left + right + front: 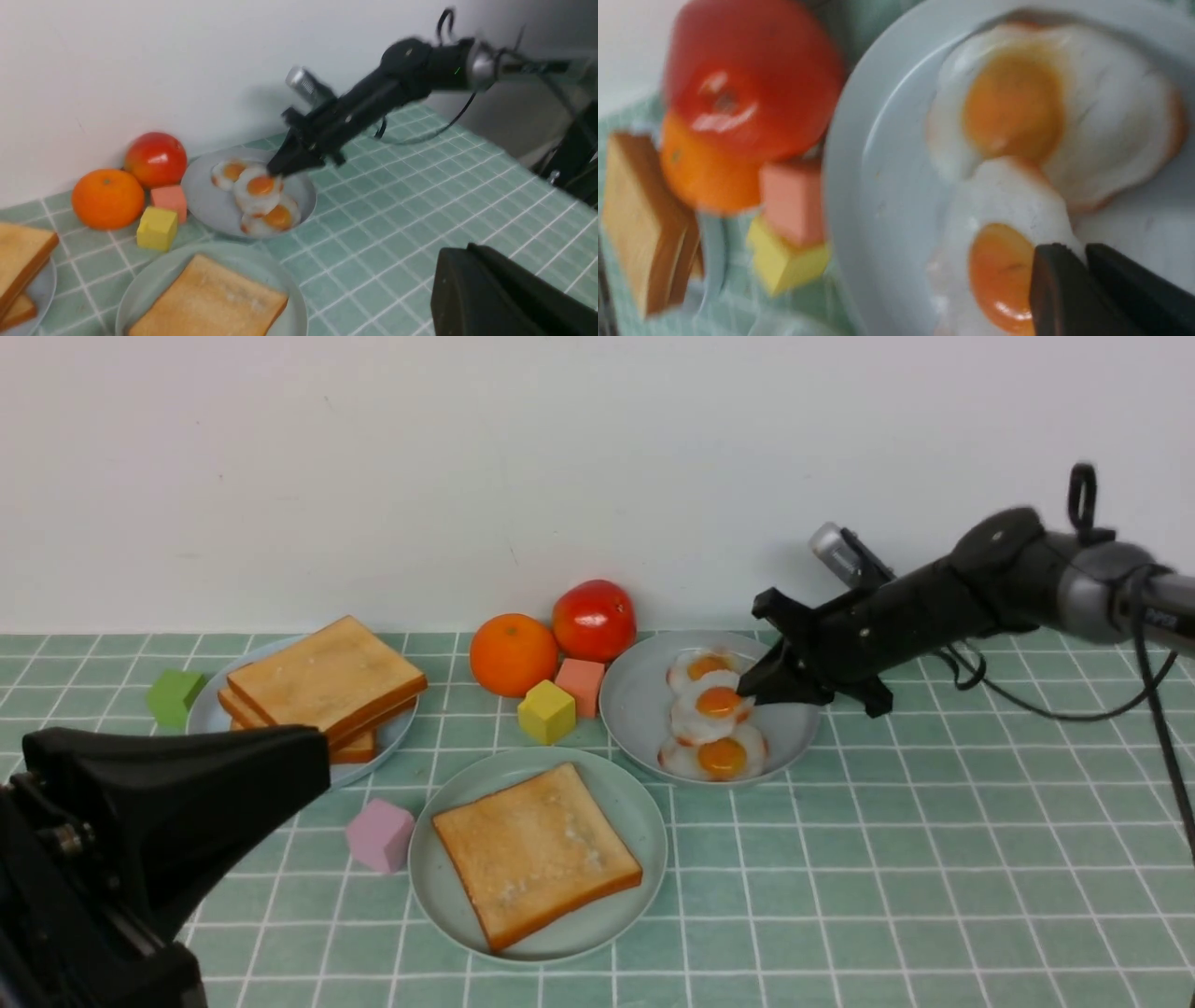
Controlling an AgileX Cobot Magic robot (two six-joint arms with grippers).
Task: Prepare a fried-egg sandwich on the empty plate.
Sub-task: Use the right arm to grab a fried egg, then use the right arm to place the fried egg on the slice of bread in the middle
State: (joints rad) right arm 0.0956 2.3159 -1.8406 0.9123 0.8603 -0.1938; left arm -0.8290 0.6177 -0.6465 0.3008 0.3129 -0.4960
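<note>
Only the right wrist view shows the right pincer (1084,252) closed to a sliver, clenched on the white rim of the middle egg (999,261). The front view places that egg on the far grey plate (635,709). The mint plate (644,821), near centre, holds one toast (535,849). At the near left is the left pincer (317,761); I cannot tell its grip.

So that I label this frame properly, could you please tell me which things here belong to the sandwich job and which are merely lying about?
Job: mint plate, toast slice on it, toast stack, egg plate, middle egg pinched by the right hand.
Lying about: orange, tomato, green cube, yellow cube, salmon cube, lilac cube.
</note>
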